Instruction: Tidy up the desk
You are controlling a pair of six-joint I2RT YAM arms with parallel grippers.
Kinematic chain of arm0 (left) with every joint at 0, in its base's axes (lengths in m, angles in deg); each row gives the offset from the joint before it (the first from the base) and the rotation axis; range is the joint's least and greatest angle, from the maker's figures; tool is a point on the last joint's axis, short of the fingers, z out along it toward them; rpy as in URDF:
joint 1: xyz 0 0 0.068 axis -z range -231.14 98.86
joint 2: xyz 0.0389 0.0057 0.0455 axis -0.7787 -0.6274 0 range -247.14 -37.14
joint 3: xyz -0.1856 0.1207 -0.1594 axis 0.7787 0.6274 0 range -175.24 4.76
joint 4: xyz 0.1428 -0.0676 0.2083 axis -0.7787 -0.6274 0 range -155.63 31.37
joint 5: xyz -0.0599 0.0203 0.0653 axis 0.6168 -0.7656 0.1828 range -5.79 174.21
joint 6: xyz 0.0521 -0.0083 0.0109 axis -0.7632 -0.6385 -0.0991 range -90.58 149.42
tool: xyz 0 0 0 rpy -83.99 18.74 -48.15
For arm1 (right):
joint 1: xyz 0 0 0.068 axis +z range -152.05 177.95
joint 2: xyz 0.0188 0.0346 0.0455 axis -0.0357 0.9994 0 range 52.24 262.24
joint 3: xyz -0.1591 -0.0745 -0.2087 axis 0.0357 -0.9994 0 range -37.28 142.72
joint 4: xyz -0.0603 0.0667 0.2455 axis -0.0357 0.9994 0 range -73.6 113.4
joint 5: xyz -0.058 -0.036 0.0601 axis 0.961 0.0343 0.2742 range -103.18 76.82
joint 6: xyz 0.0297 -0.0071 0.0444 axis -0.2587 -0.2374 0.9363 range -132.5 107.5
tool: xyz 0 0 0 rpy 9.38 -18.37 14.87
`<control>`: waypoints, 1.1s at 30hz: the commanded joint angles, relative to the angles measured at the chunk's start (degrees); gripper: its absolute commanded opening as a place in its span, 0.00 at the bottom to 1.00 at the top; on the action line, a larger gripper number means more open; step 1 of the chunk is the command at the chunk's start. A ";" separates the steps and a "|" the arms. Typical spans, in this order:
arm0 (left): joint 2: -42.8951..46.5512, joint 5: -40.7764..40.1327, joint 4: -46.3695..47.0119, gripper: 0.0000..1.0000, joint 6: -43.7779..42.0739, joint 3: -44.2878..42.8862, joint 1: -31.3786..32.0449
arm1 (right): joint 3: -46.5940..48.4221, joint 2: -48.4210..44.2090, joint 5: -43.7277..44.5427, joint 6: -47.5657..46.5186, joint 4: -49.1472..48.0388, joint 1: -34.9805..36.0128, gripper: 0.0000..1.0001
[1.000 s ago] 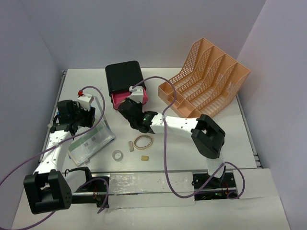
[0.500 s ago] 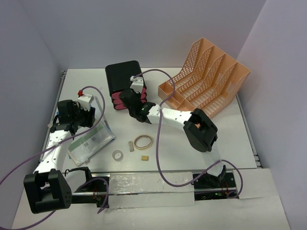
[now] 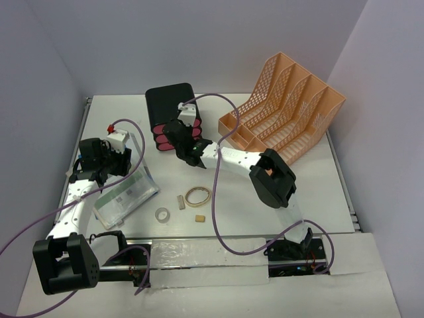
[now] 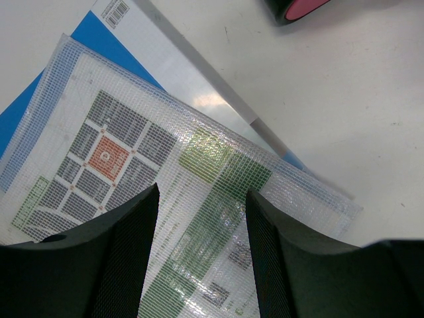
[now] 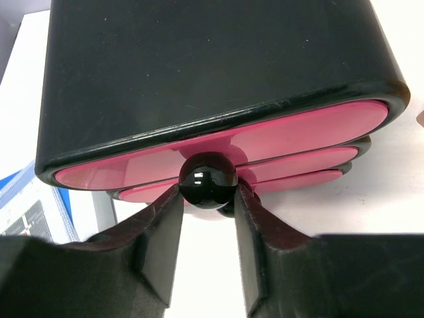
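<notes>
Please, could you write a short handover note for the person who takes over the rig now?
Left gripper: jaws open, empty, above the mesh pouch on the desk.
Right gripper: jaws part open at the black knob of the drawer box.
Done: the pink drawers look closed.
Left to do: pouch, rubber band, tape roll and two small blocks lie loose on the desk.

On the desk, drawer box stands left of file rack, pouch near-left.
</notes>
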 commanded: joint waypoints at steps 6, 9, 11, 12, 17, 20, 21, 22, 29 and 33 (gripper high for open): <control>0.28 1.76 1.47 0.62 -0.59 -0.35 -0.42 | -1.18 -1.58 1.24 -0.33 -1.76 0.10 0.58; 0.46 1.85 1.47 0.62 -0.59 -0.44 -0.50 | -1.04 -0.73 1.79 0.87 -0.86 0.10 0.57; 0.37 1.85 1.37 0.62 -0.60 -0.44 -0.42 | -0.04 0.29 2.14 1.70 1.19 0.18 0.56; 0.38 1.85 1.30 0.62 -0.67 -0.45 -0.42 | -0.01 0.56 2.31 1.75 1.70 0.18 0.55; 0.37 2.29 1.20 0.62 -0.68 -0.54 -0.42 | 1.15 2.13 1.51 2.71 2.55 -0.17 0.52; 0.29 2.21 1.20 0.62 -0.68 -0.70 -0.59 | 2.25 3.01 1.42 3.73 4.33 -0.34 0.52; 0.37 2.29 1.20 0.62 -0.77 -0.54 -0.51 | 2.25 3.42 1.34 3.89 4.41 -0.34 0.51; 0.37 2.34 1.20 0.62 -0.77 -0.58 -0.55 | 2.44 3.78 1.04 4.19 4.46 -0.54 0.51; 0.37 2.73 0.94 0.62 -0.94 -0.79 -0.59 | 2.60 4.93 -1.39 5.75 3.37 -2.01 0.47; 0.37 2.73 1.03 0.62 -0.95 -0.79 -0.59 | 3.99 5.55 -1.65 4.79 3.09 -2.28 0.46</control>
